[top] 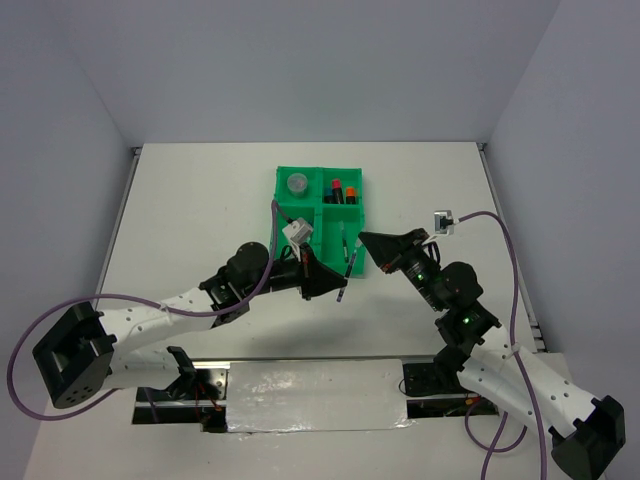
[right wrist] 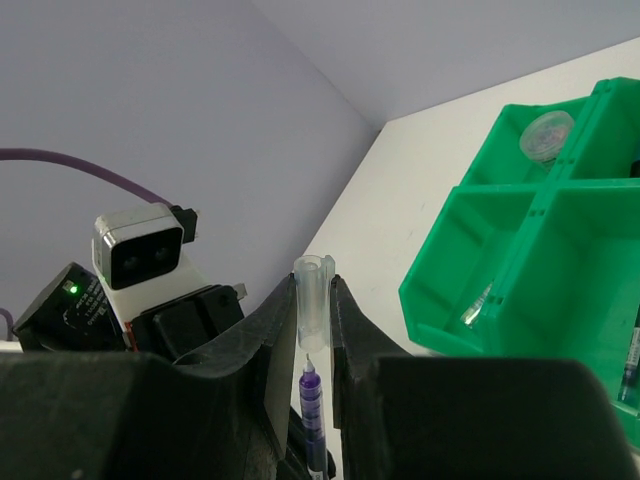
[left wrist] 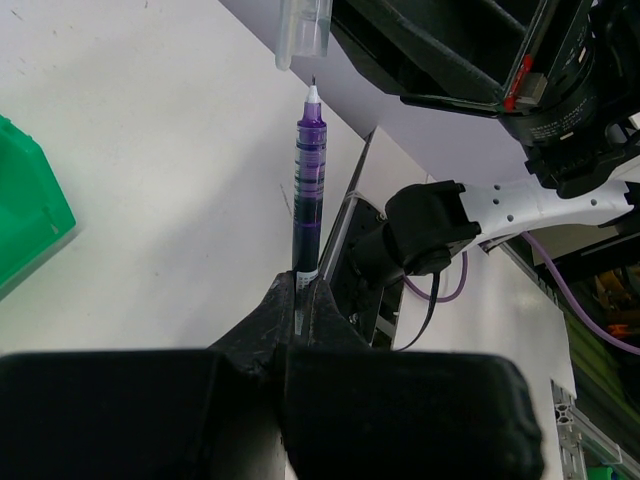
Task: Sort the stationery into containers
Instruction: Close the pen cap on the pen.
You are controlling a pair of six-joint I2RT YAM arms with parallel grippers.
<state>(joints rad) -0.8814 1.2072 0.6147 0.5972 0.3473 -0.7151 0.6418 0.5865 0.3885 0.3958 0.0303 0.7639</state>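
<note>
Currently, top view: my left gripper [top: 330, 285] and right gripper [top: 372, 243] meet just in front of the tray [top: 283, 215]. A thin pen [top: 346, 275] stands between them, above the table [top: 180, 200] and not in any compartment. The disc [top: 297, 184] lies in the far-left compartment and one red-capped and one orange-capped marker in the far-right one.

Left wrist: my left gripper [left wrist: 298, 300] is clenched on the middle of the purple pen [left wrist: 308, 190], with the bare tip pointing away from me. The clear cap [left wrist: 303, 30] hangs just beyond the tip, not yet over it. The tip looks slightly off to one side of the cap's mouth.
- Risk: if the arms close on this line, the tip strikes the rim instead of entering. I hold only the middle, so the pen can pivot or slide in my fingers.
- Risk: the exposed tip may mark whatever it touches.

Right wrist: my right gripper [right wrist: 312, 320] is clamped on the cap [right wrist: 311, 305], with the pen [right wrist: 312, 405] directly below it. Behind them, the tray [right wrist: 432, 292] holds the disc [right wrist: 547, 133], and one slim item lies in a nearer compartment.
- Risk: the cap is smooth and only lightly pinched. A push along its axis could shove it back through my fingers, so it seats only partway.
- Risk: if either piece drops from here, I judge it lands on the table short of the tray.
</note>
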